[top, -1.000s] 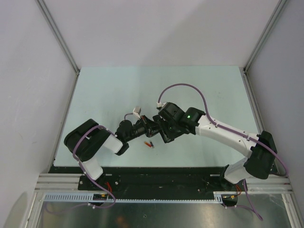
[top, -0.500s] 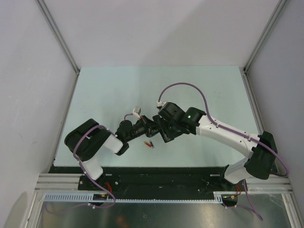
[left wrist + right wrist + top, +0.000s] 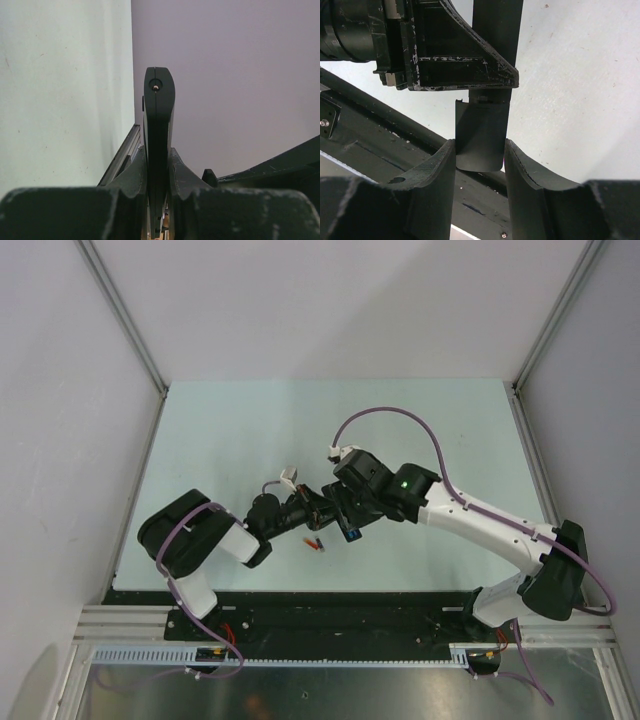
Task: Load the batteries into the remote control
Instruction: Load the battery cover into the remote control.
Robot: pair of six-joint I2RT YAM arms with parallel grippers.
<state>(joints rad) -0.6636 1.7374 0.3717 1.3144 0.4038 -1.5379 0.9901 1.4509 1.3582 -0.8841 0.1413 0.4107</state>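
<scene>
L gripper clenched on remote control — slim matte black bar, edge-on, rounded tip. R gripper pinches thin curved black piece at its end. Batteries loose on pale table nr front edge — open room behind.

Black plastic over a smooth, matt pale-green table
I see the remote control as smooth black plastic with a faint sheen; my right gripper has matt black fingers, scuffed and scratched pale along their edges.
</scene>
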